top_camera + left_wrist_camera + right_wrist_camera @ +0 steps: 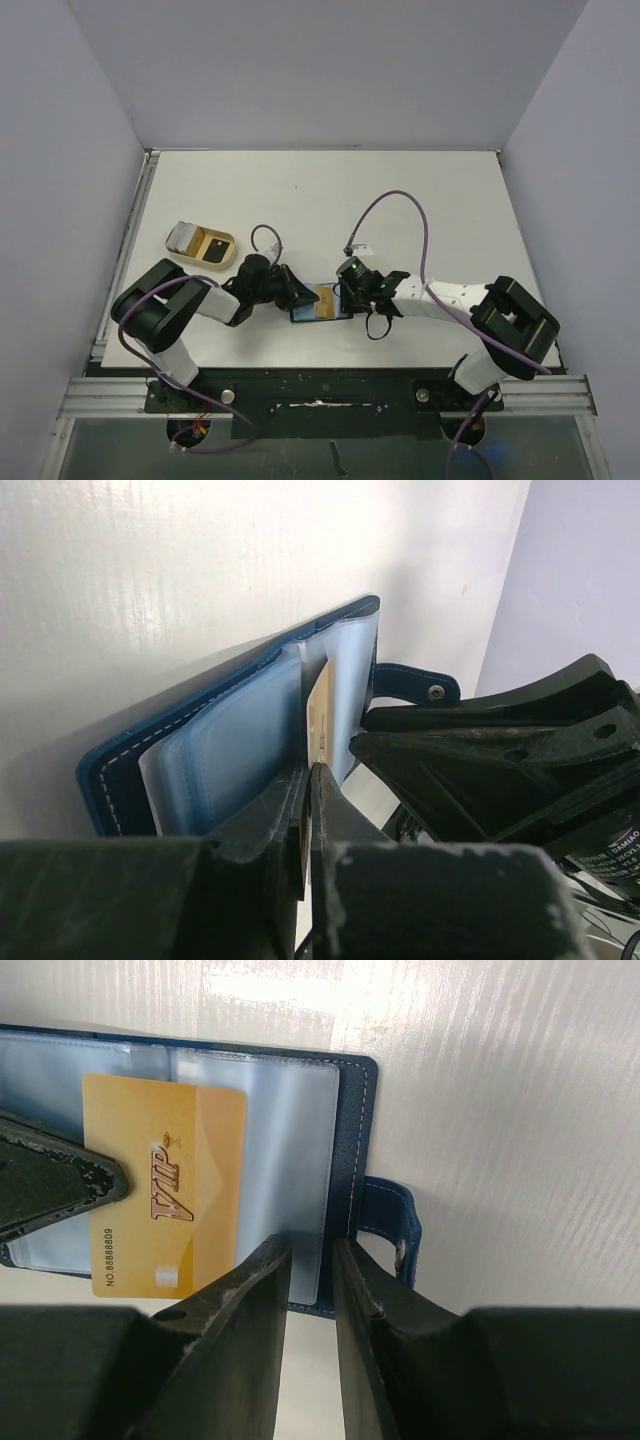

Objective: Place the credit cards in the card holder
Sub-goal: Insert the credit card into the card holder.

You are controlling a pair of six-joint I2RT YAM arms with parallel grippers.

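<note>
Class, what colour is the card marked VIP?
The card is golden orange with darker brown VIP lettering; it shows best in the right wrist view.

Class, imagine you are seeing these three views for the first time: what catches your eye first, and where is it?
The gold VIP card, pinched in the left gripper, lies over the clear sleeves of the open blue card holder, at the centre of the top view. The right gripper has its fingers slightly apart at the holder's edge, beside the snap tab. Far left, a beige tray holds a black card.
</note>
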